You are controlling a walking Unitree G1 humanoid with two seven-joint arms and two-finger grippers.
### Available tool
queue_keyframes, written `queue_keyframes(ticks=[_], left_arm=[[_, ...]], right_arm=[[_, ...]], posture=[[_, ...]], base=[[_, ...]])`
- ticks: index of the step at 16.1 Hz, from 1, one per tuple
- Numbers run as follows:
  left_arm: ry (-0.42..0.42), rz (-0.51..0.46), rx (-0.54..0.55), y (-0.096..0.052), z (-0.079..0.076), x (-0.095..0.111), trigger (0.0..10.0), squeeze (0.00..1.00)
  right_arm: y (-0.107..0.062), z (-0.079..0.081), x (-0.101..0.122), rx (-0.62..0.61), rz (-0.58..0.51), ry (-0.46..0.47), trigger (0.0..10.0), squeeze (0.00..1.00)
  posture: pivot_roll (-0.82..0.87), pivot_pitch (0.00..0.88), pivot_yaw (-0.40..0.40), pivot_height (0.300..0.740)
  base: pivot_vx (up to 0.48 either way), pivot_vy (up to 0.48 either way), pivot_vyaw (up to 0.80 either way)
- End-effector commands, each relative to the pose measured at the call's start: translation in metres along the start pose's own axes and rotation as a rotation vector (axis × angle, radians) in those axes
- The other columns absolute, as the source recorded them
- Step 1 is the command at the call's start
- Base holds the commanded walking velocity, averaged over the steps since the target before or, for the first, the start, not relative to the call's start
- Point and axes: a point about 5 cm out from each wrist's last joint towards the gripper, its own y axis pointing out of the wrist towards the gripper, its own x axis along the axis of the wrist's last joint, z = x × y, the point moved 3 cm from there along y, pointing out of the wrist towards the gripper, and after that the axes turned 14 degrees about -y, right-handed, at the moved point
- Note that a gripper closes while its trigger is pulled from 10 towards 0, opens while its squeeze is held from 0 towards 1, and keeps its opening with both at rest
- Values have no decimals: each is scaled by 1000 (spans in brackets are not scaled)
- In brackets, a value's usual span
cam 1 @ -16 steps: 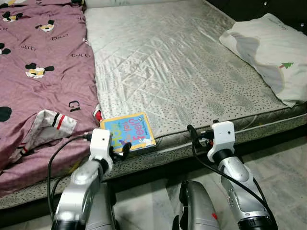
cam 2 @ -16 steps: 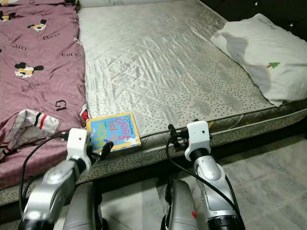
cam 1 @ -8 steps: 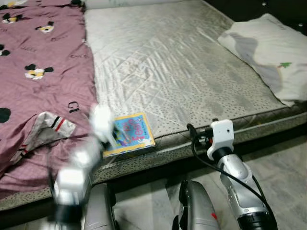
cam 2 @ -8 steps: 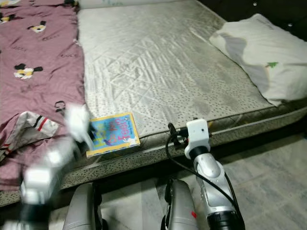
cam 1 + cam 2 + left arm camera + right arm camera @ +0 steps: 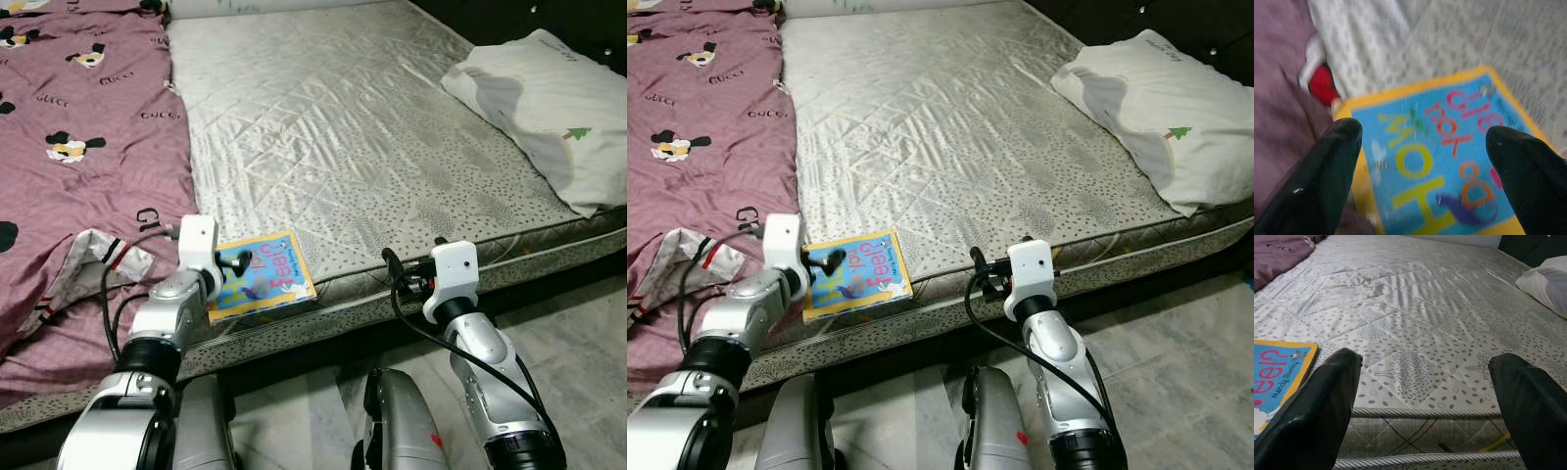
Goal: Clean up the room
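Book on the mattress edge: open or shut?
Shut. The book lies flat, cover up, with the open left claw over it.

Even, soft indoor light, sheen on the mattress; eye views sharp, left wrist view blurred.

You have a bare grey quilted mattress across the centre of the frame. At its upper left a mauve blanket printed with cartoon mice lies spread. Pale tiled floor runs along the lower right, below the mattress edge.
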Motion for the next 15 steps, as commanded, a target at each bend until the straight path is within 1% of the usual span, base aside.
queue_keyframes(ticks=[1,3,5,7,9,11,12,13,15], left_arm=[[-5,19,-4,1,3,-3,10000,0],[-25,35,-14,2,5,-9,10000,0],[-26,38,-22,3,4,-14,10000,0],[-51,29,-23,3,3,-18,10000,0],[-68,1,-31,4,0,-15,10000,0],[-80,-32,-19,5,2,-11,10000,0],[-78,-32,13,4,9,-12,10000,0],[-96,-27,24,4,12,-13,10000,0],[-85,-11,24,5,12,-12,10000,0]], right_arm=[[-2,-6,1,-22,-5,-11,10000,0],[-4,-6,2,-32,-5,-7,10000,0],[-9,-4,4,-29,-7,18,10000,0],[-17,1,0,-16,5,30,10000,0],[-23,3,-4,-17,20,27,10000,0],[-26,4,-4,-17,30,28,10000,0],[-27,4,-5,-16,41,29,10000,0],[-28,5,-5,-16,44,28,10000,0],[-30,4,-5,-16,48,26,10000,0]], posture=[[-82,67,-15,555],[-89,73,-11,555],[-90,96,-12,555],[-86,131,-11,540],[-83,156,-9,511],[-81,168,-11,511],[-85,175,-13,511],[-88,178,-13,511],[-98,189,-14,511]], base=[[0,0,0],[0,0,0],[0,0,0],[0,0,0],[0,0,0],[0,0,0],[0,0,0],[0,0,0],[0,0,0]])
